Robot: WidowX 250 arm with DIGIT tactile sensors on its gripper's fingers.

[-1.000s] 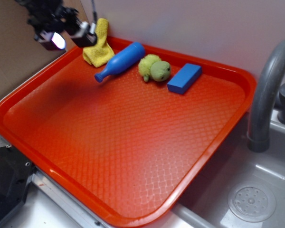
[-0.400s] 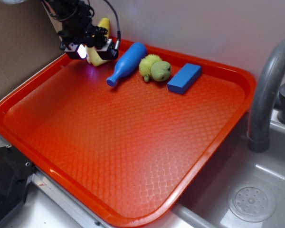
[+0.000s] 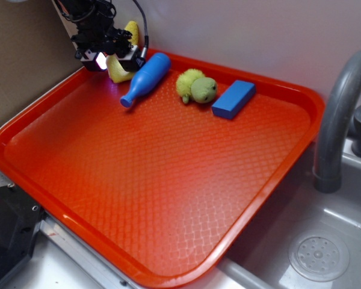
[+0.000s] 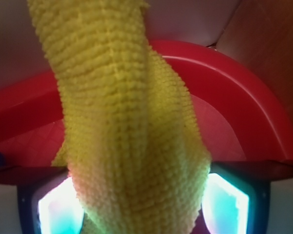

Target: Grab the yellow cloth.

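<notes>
Red tray [image 3: 168, 198]: one, textured floor, raised rim, filling most of the exterior view. Contents, all along its far edge:

- Yellow cloth [image 3: 121, 67]: one. Sits in the far left corner, bunched upright, its pointed top rising behind the arm. In the wrist view the yellow cloth [image 4: 132, 122] fills the middle of the frame as a thick ribbed column with the tray's curved rim [image 4: 234, 87] behind it.
- Blue bottle [image 3: 145, 78]: one, lying on its side, neck pointing toward the near left, body just beside the cloth.
- Yellow-green plush toy [image 3: 195, 86]: one, round, just to the right of the bottle.
- Blue block [image 3: 233, 99]: one, flat rectangular, near the plush toy on its right.

Pincer [image 3: 115, 59]: one, black, down at the corner and pinching the yellow cloth; the fabric runs down between two lit panels at the bottom of the wrist view.

Sink [image 3: 325, 241]: one grey basin to the right of the tray, holding one round drain cover [image 3: 319, 257]. Grey faucet [image 3: 343, 114]: one, curving over the tray's right edge.
</notes>
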